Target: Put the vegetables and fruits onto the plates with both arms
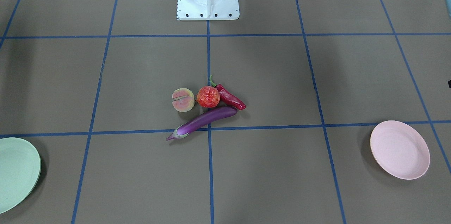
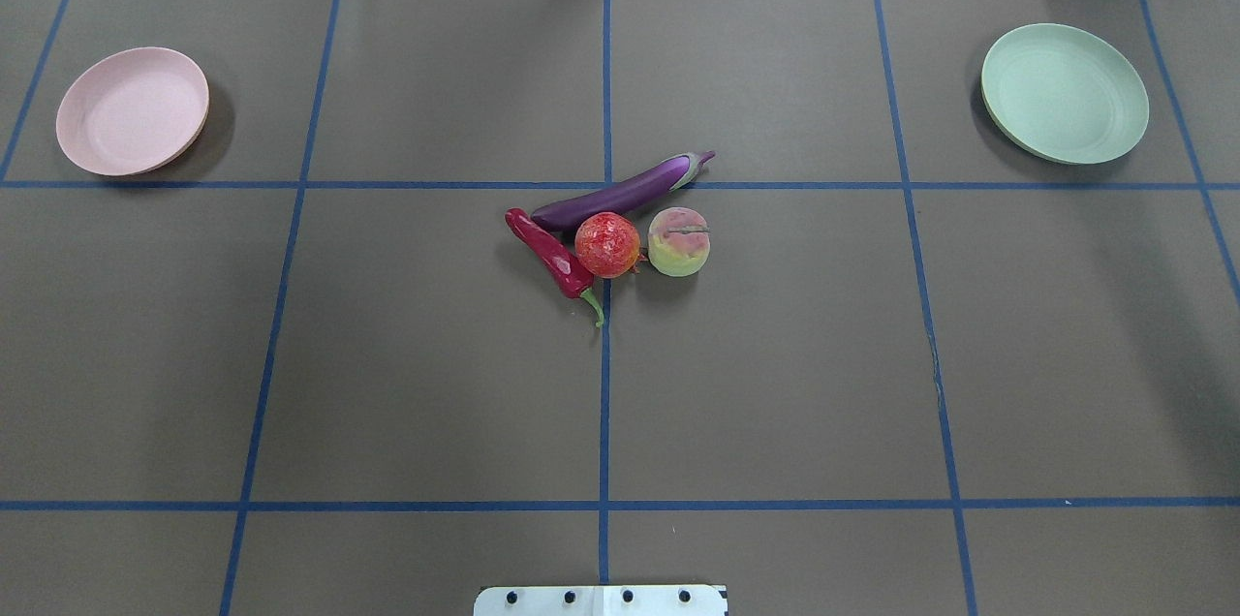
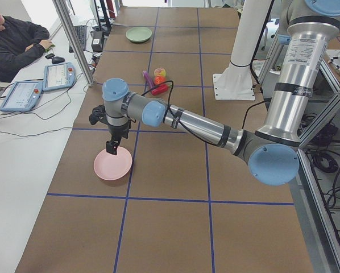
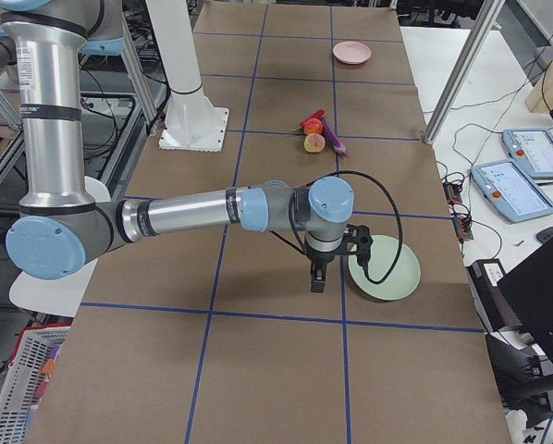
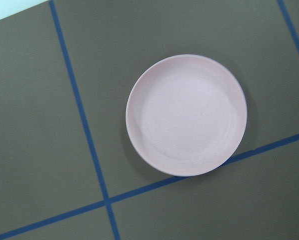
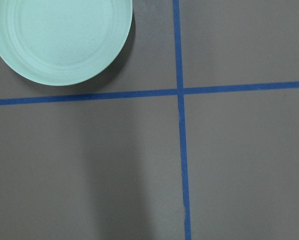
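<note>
At the table's middle lie a purple eggplant (image 2: 620,195), a red chili pepper (image 2: 552,258), a red-orange textured fruit (image 2: 607,245) and a pale peach (image 2: 678,241), bunched together and touching. The pink plate (image 2: 133,110) sits far left and the green plate (image 2: 1064,93) far right, both empty. My left gripper (image 3: 111,149) hangs over the pink plate's (image 3: 112,166) edge. My right gripper (image 4: 317,277) hangs just beside the green plate (image 4: 384,268). Both grippers show only in the side views, so I cannot tell whether they are open or shut.
The white base block (image 2: 601,600) stands at the table's near edge. Blue tape lines grid the brown tabletop (image 2: 436,384). A seated person (image 3: 13,40) and control tablets (image 3: 56,77) are at a side desk beyond the table's far edge.
</note>
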Controlling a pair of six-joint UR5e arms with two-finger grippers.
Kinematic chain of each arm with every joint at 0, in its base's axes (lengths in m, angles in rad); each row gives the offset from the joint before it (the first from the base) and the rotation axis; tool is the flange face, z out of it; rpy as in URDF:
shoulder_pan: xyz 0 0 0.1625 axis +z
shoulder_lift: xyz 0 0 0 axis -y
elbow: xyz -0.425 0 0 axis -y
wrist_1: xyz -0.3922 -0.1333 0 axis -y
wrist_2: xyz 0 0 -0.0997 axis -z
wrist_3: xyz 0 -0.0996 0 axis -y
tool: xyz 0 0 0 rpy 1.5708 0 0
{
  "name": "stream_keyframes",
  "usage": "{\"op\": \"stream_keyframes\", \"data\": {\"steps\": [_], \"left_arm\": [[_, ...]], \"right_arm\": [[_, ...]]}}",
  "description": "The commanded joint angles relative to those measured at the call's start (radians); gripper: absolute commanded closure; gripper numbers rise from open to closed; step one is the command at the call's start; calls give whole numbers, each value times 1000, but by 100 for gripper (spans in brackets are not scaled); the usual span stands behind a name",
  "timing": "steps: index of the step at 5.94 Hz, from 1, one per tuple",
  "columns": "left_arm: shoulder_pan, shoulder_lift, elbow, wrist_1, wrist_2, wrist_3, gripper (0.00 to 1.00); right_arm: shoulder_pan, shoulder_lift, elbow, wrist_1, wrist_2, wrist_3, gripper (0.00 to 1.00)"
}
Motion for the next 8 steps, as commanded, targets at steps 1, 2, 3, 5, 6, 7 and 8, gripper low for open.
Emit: {"op": "stream_keyframes", "data": {"steps": [1,2,3,5,6,7,8], "left_arm": [[90,-45,-29,-3,-32,-156,0],[180,-60,-61,-23,-34,-346,0],[264,-73,-86,-72,-32,-545,0],[439,-210,-72,-71,-15,-910,0],[542,-259,-71,-75,103,-1141,0],[670,-319,-61,-78,291,-1320,0],[716,-406,10,-78,317,-1372,0]], "right_arm": [[-16,26,-15,30,32,1,0],[-19,20,-32,102,44,6,0],[-51,26,-63,109,41,4,0],[-54,28,-69,107,65,4,0],[-56,34,-69,107,73,4,0],[-56,45,-70,107,75,6,0],[-62,48,-70,107,75,6,0]]}}
